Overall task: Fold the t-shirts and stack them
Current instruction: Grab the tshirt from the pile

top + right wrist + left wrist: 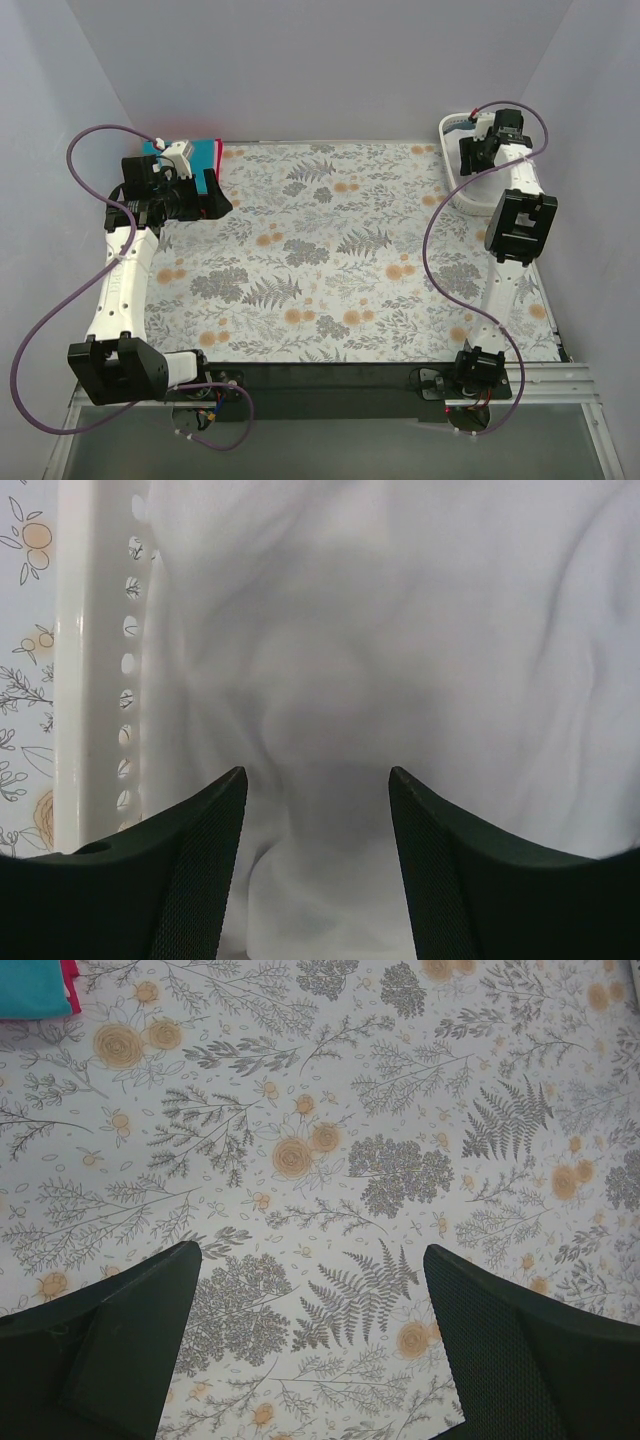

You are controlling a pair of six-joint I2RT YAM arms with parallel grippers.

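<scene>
A folded bright teal t-shirt (pixel 200 153) lies at the table's far left corner, and a red t-shirt (pixel 217 156) shows as an edge beside it. Both show in the left wrist view's top left corner, teal (pixel 30 985) and red (pixel 70 980). My left gripper (pixel 215 196) hovers just in front of them, open (pixel 312 1250) over bare tablecloth. My right gripper (pixel 468 155) reaches down into the white basket (pixel 447 127). There its jaws (pixel 317 772) stand apart, with a raised fold of the crumpled white t-shirt (pixel 400 630) between them.
The floral tablecloth (pixel 330 260) covers the table between the arms. The basket's slatted white wall (pixel 95 680) runs just left of the right fingers. Grey walls close in the table at the back and both sides.
</scene>
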